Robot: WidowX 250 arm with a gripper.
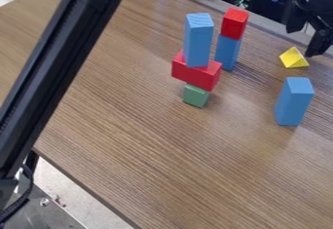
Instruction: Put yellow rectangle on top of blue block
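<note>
the gripper (301,42) has its fingers apart — pinch the yellow pointy block (294,58) low, then set it gently on the lone blue block (294,103).

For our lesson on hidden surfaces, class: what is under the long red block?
A small green block is under the red block, holding it up off the table. The red block's underside and the contact between the two are hidden.

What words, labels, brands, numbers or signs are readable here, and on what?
None readable.
The green block, yellow piece and nearest blue block show plain faces; the table shows wood grain.
Any print on the dark equipment behind is too small to read.
</note>
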